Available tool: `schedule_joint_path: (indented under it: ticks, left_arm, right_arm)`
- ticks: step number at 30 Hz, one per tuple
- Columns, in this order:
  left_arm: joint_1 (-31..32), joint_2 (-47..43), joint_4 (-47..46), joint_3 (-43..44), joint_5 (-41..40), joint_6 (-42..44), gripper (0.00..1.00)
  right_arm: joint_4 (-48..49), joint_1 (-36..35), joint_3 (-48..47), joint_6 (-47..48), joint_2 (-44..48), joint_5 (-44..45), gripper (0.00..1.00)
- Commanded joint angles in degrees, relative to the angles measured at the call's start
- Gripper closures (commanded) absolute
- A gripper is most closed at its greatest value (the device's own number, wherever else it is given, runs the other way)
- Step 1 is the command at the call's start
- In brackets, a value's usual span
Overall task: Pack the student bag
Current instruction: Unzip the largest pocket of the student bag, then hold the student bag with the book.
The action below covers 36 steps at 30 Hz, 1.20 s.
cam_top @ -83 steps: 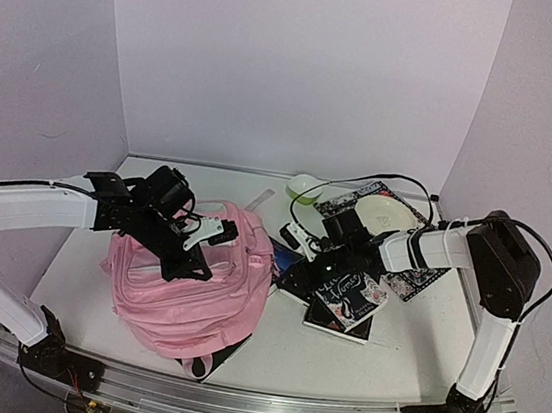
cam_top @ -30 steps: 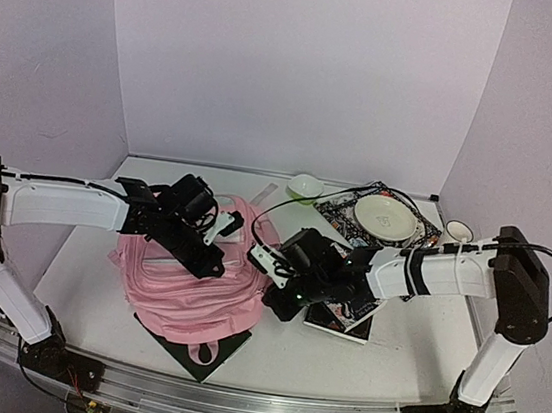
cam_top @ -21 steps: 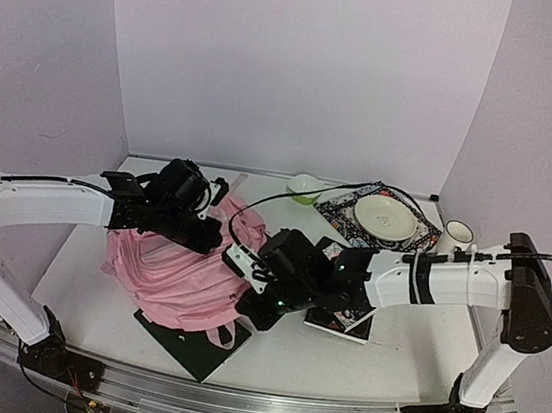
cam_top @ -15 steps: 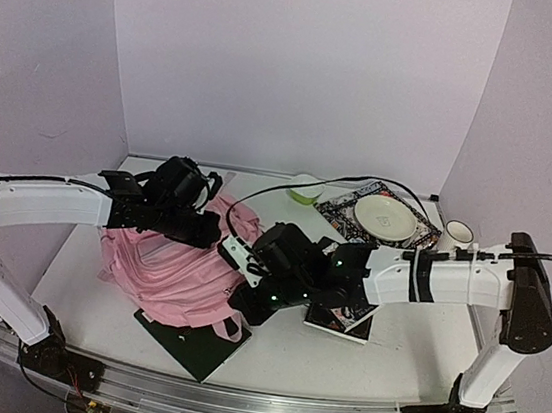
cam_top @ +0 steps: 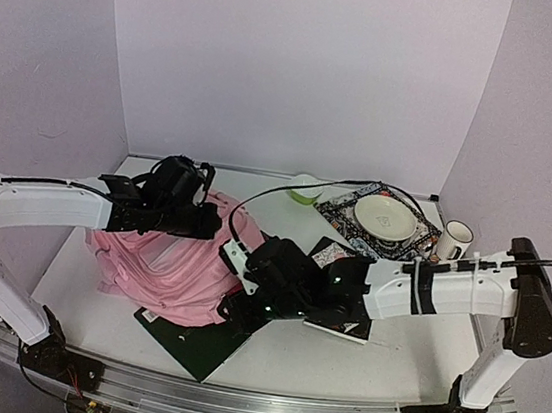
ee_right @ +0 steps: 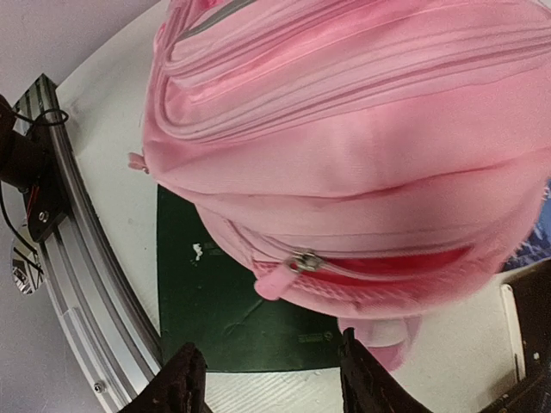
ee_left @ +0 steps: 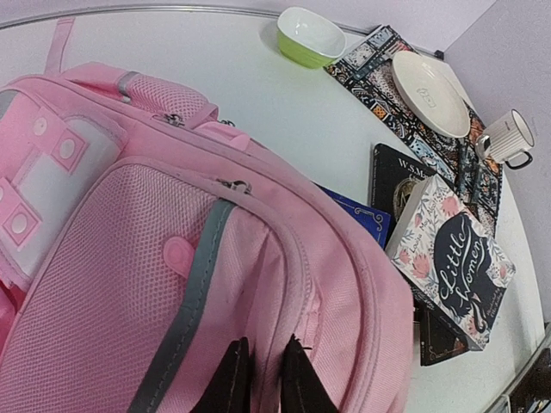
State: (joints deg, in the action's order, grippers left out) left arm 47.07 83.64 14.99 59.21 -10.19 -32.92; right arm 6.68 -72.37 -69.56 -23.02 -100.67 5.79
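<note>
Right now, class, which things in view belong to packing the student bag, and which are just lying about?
For the job: soft pink fabric backpack; likely the floral Little Women paperback and black book beneath it.
Lying about: lime-green bowl; round cream plate; ribbed white mug; patterned cloth mat.

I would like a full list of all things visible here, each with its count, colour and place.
bag: 1, pink, left of centre, over the sheet
sheet: 1, dark green, flat, partly under the bag, near edge
bowl: 1, green, far middle
mat: 1, dark patterned, far right
plate: 1, cream, on the mat
mug: 1, white, right of the mat
floral book: 1, on the black book
black book: 1, right of the bag
blue book: 1, at the bag's edge
table: 1, white
left hand: black, pinching bag fabric
right hand: black, open, above the sheet
</note>
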Motion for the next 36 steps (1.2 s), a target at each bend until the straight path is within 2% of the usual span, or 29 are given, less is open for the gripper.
schedule_joint_path:
  ticks: [1, 6, 9, 15, 26, 28, 31, 36]
  left_arm:
    - [-0.46, -4.71, -4.42, -1.51, -1.99, 2.74, 0.78]
    - [-0.04, -9.27, -3.30, -4.28, -0.86, 2.99, 0.54]
    - [1.68, -11.14, -0.94, -4.52, -1.30, 2.67, 0.48]
    - [10.94, -11.77, 4.96, -4.32, -5.43, -1.97, 0.44]
    - [20.21, -14.38, 8.97, -11.06, -5.86, -17.70, 0.45]
    - [21.16, -13.78, 10.23, -11.46, -5.76, -20.30, 0.46]
    - [22.38, -13.30, 10.82, -12.44, -4.80, -23.59, 0.48]
    - [23.33, -12.60, 10.90, -14.24, -4.92, -27.99, 0.50]
  right_arm:
    - [-0.88, 4.27, 3.00, -4.61, 6.65, 3.76, 0.41]
    - [2.10, 11.10, 6.50, -11.91, 7.74, -1.32, 0.33]
    - [6.24, 13.47, 7.78, -16.93, 6.51, -4.21, 0.29]
    - [12.65, 15.06, 5.91, -24.63, -0.03, -10.81, 0.26]
    - [15.53, 15.29, 0.69, -30.84, -8.93, -14.82, 0.25]
    - [15.55, 15.26, 0.35, -31.21, -9.76, -14.85, 0.27]
    - [15.69, 15.27, 0.21, -31.64, -10.51, -14.65, 0.37]
    - [16.67, 15.28, -0.05, -32.04, -11.12, -15.65, 0.65]
